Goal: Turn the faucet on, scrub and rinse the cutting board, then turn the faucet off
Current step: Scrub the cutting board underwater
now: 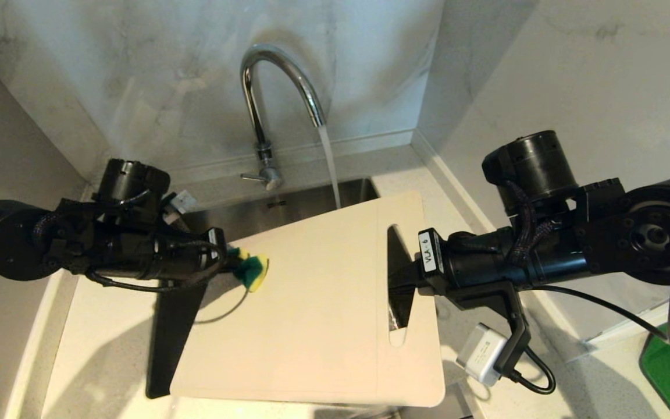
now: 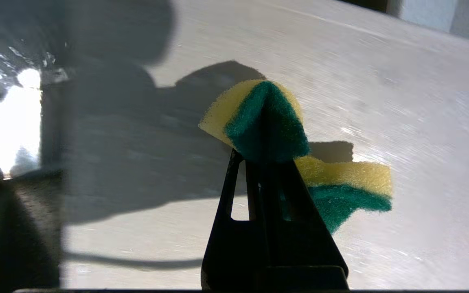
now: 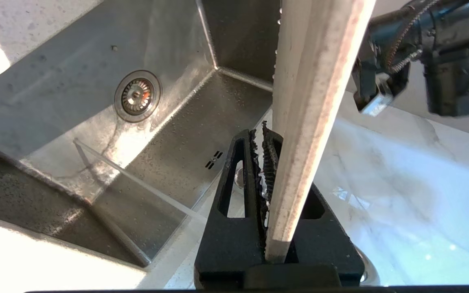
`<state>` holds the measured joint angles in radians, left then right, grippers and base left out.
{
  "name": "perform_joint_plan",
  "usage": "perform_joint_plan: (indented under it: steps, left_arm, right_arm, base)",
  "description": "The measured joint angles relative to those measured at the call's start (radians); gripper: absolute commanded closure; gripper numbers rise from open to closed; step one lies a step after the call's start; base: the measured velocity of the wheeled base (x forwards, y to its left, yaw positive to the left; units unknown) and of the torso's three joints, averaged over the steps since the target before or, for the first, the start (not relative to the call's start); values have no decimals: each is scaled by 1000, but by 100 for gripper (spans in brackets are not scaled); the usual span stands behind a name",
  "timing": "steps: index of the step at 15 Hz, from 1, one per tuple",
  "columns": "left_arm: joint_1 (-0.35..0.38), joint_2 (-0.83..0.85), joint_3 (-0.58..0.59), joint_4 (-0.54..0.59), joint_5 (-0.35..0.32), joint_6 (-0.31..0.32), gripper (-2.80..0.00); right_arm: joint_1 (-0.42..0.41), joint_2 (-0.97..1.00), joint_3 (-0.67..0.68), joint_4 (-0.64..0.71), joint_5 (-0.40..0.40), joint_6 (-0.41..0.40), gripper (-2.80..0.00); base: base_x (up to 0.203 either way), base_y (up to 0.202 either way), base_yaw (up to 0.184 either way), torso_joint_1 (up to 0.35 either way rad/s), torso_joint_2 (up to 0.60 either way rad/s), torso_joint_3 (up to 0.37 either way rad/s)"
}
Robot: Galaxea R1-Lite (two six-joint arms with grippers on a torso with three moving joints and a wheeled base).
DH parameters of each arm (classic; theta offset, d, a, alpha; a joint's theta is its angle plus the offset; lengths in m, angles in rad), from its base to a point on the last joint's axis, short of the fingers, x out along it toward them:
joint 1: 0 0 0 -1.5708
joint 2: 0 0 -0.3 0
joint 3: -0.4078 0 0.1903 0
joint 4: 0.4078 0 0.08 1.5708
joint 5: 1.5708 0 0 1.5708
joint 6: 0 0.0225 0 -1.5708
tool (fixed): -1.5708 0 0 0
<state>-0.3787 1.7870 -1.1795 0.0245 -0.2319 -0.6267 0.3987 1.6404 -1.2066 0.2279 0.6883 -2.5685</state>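
Cutting board (image 1: 312, 314) held tilted over the sink (image 3: 96, 101), far edge close to the stream from the faucet (image 1: 265, 105), so the water's on, step one done. Right tool (image 1: 399, 279) pinches the board beside its handle slot; left tool (image 1: 230, 265) pinches a sponge (image 1: 252, 270) against the board's face. Scrubbing underway, I'd say; rinse and shut-off remain.

The head view looks steeply down from above at the sink (image 1: 312, 201), faucet (image 1: 271, 99) and board (image 1: 317, 314). The left wrist view sits close over the board's face (image 2: 381, 81), behind its tool (image 2: 269, 162). The right wrist view looks along the board's edge (image 3: 312, 101) into the sink (image 3: 96, 81). All three share the board.
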Motion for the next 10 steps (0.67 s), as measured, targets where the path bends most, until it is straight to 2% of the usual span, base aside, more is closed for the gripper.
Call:
perform_joint_plan:
  steps: [7,10]
  left_arm:
    - [232,-13,54,0,-129,96,0]
    - [281,-41,41,2,-160,98,0]
  right_arm:
    - [0,-9,1,0,1,1,0]
    - [0,-12,1,0,0,2,0]
  base:
    - [0,0,0,0,0,0]
    - [0,0,0,0,0,0]
